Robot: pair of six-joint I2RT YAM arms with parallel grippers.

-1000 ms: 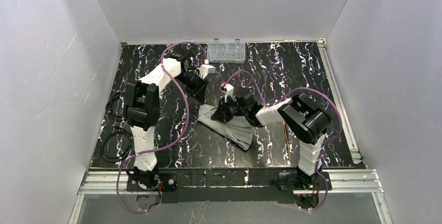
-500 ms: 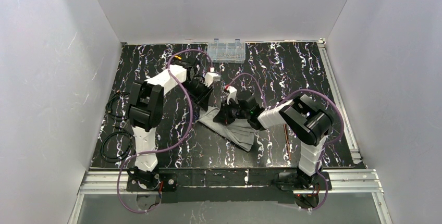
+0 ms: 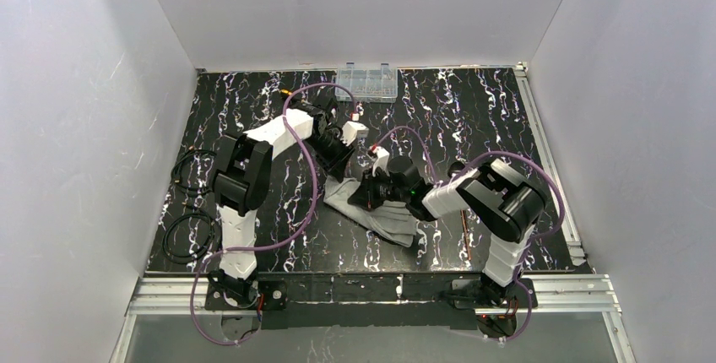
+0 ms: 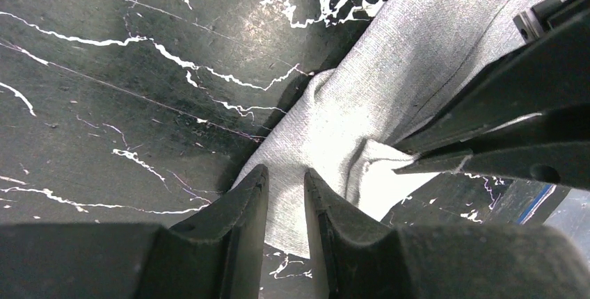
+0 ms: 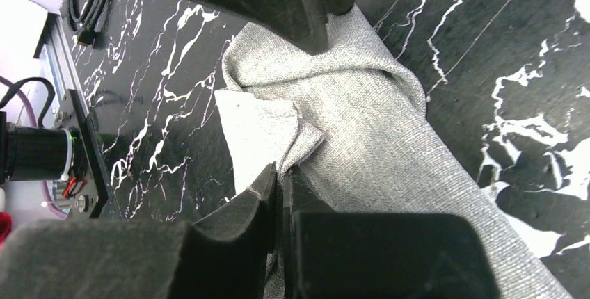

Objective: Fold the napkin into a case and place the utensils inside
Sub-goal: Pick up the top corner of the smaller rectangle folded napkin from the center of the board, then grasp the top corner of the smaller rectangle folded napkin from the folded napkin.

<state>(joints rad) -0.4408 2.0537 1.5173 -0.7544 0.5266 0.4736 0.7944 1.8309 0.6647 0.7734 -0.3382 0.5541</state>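
Grey fold of the napkin (image 5: 389,139) sits nipped tight by the right gripper (image 5: 282,174). Over its far edge the left gripper (image 4: 285,184) shows jaws narrowly parted; whether they grip cannot be told. The napkin lies bunched in the middle of the table (image 3: 507,118), a copper utensil (image 3: 463,224) apart to its right.

Plain white walls (image 3: 76,127) close in at left, right and top. A black table (image 3: 473,110) veined with white fills the centre, with a metal rail (image 3: 380,289) along its lower edge.

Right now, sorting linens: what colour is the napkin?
Plain light grey napkin; clearest from right wrist.
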